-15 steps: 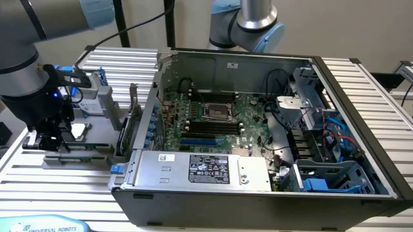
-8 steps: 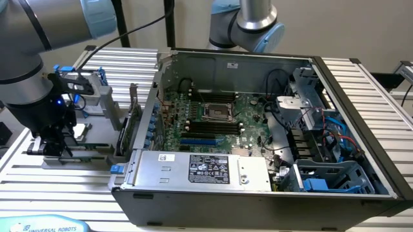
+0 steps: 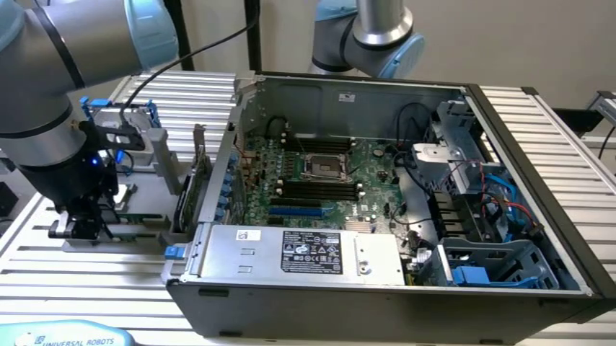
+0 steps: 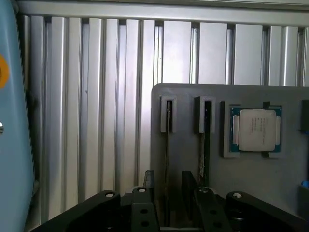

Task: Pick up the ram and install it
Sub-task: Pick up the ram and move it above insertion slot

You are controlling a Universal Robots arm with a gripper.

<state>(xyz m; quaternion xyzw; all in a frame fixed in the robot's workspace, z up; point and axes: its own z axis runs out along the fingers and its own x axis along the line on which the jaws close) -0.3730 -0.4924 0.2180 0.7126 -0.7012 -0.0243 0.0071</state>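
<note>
In the wrist view two rams stand on edge in the slots of a grey holder plate (image 4: 193, 96). One ram (image 4: 167, 145) runs between my two black fingers (image 4: 148, 186), and the other ram (image 4: 204, 145) lies just outside them. My gripper (image 4: 169, 191) is open, with a finger on each side of the first ram and a small gap to it. In the exterior view the gripper (image 3: 82, 225) is low over the holder (image 3: 144, 238), at the left of the open computer case. The motherboard's black ram slots (image 3: 313, 189) lie inside the case.
A square silver processor chip (image 4: 256, 129) sits in the holder beside the rams. An upright expansion card (image 3: 198, 180) stands between the holder and the case wall (image 3: 231, 144). A power supply (image 3: 298, 252) fills the case front. A second arm (image 3: 371, 32) stands behind the case.
</note>
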